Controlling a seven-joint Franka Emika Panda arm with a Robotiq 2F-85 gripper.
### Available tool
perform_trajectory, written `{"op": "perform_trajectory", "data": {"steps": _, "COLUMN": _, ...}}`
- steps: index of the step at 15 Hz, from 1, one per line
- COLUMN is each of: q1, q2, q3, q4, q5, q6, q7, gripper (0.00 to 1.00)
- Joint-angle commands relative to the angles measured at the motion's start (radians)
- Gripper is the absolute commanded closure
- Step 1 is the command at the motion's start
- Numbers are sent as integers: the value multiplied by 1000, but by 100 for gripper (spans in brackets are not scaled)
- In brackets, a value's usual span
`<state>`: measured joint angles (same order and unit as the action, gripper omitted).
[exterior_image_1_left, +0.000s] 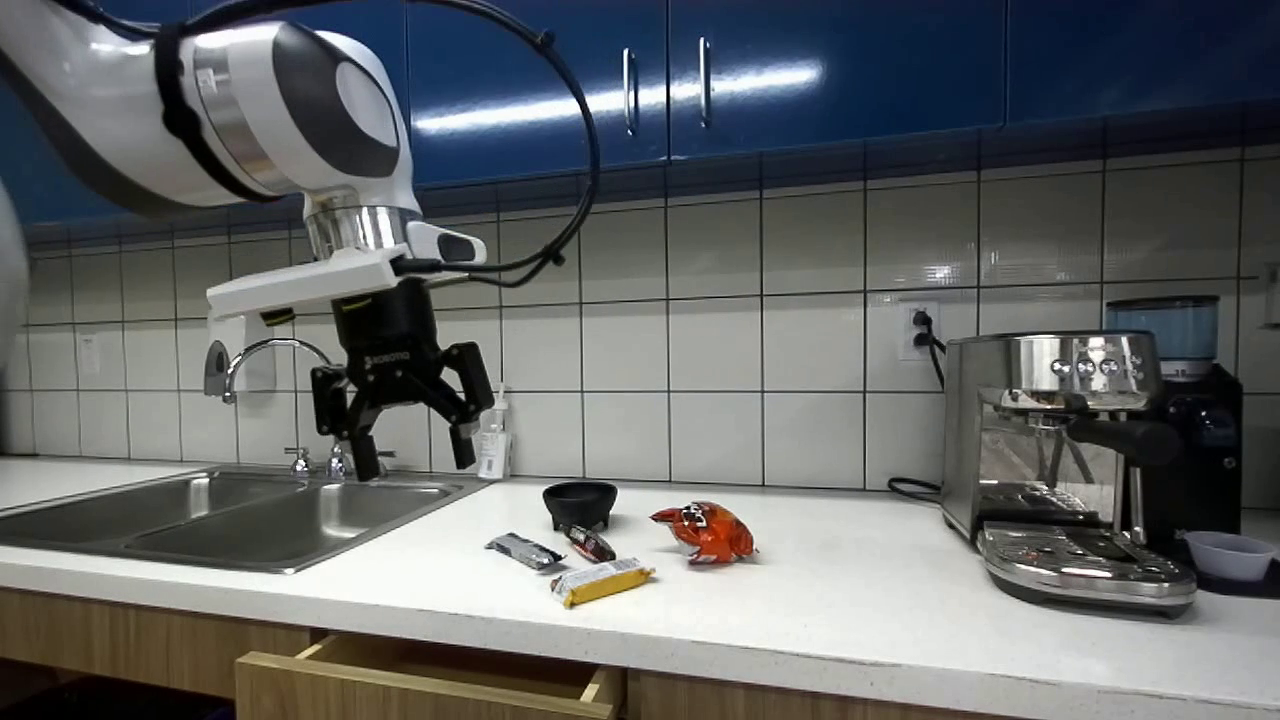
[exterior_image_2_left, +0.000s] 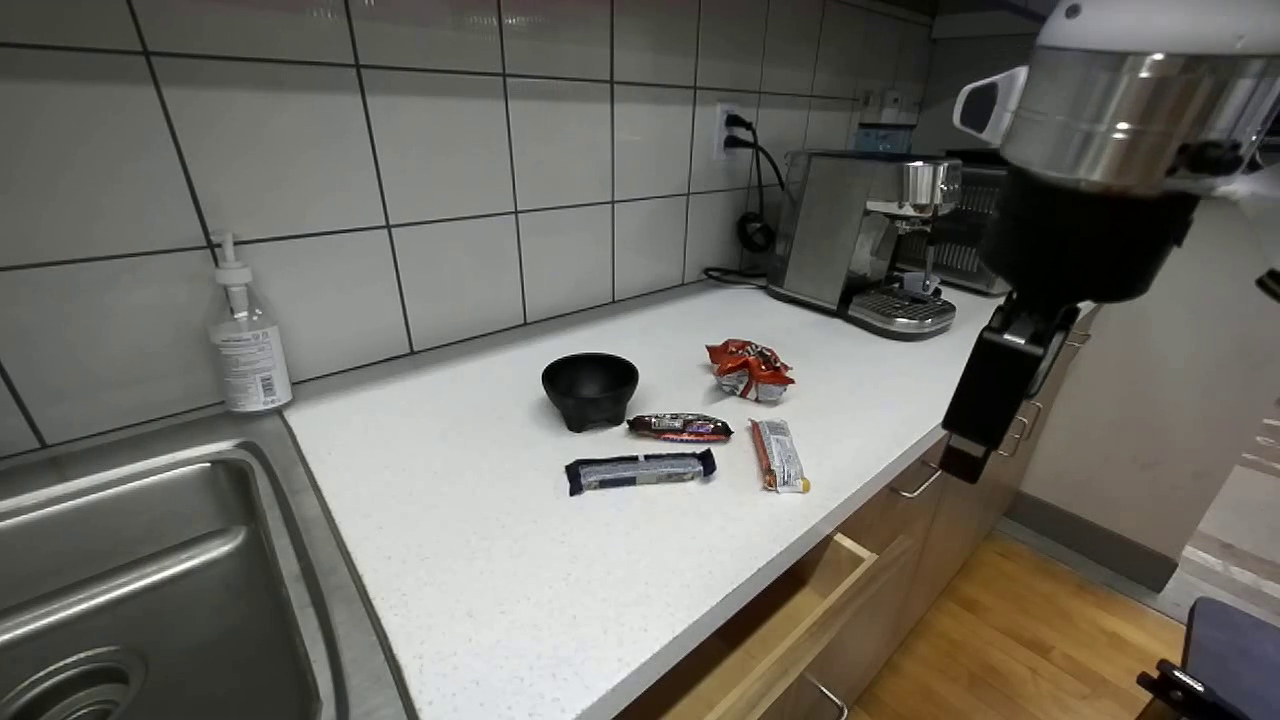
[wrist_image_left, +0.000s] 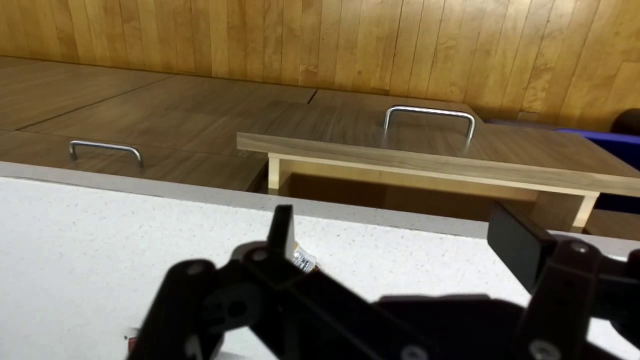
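My gripper (exterior_image_1_left: 414, 455) is open and holds nothing. It is in the air above the counter near the sink, and its fingers also show in an exterior view (exterior_image_2_left: 968, 455) and in the wrist view (wrist_image_left: 392, 222). On the counter lie a yellow-and-white wrapped bar (exterior_image_1_left: 602, 582) (exterior_image_2_left: 779, 456), a dark brown wrapped bar (exterior_image_1_left: 590, 544) (exterior_image_2_left: 680, 428) and a silver-and-navy bar (exterior_image_1_left: 525, 551) (exterior_image_2_left: 640, 471). An orange-red snack bag (exterior_image_1_left: 705, 532) (exterior_image_2_left: 750, 370) and a black bowl (exterior_image_1_left: 580, 507) (exterior_image_2_left: 590, 392) stand behind them. A wrapper end (wrist_image_left: 304, 259) peeks out behind a finger.
A wooden drawer (exterior_image_1_left: 430, 692) (exterior_image_2_left: 800, 640) (wrist_image_left: 440, 160) stands open under the counter's front edge. A double sink (exterior_image_1_left: 290, 545) (exterior_image_2_left: 290, 580) with a faucet lies beside the counter area. A soap bottle (exterior_image_1_left: 495, 445) (exterior_image_2_left: 250, 350) and a coffee machine (exterior_image_1_left: 1060, 470) (exterior_image_2_left: 860, 240) stand along the wall.
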<state>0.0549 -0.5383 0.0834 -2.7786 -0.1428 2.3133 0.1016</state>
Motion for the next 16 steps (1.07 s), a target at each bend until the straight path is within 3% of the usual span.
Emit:
{"op": "perform_trajectory", "data": {"steps": 1, "q1": 29, "q2": 66, "q3": 35, "q4": 7, "q5": 46, "q6": 42, "q7": 30, "gripper": 0}}
{"op": "perform_trajectory", "data": {"steps": 8, "q1": 72, "q2": 194, "q3": 117, "q4": 32, "q5": 75, "q6": 144, "q7": 116, "gripper": 0}}
{"op": "perform_trajectory", "data": {"steps": 16, "q1": 57, "q2": 353, "q3": 187, "q4": 104, "q5": 36, "q6": 199, "q7": 332, "gripper": 0}}
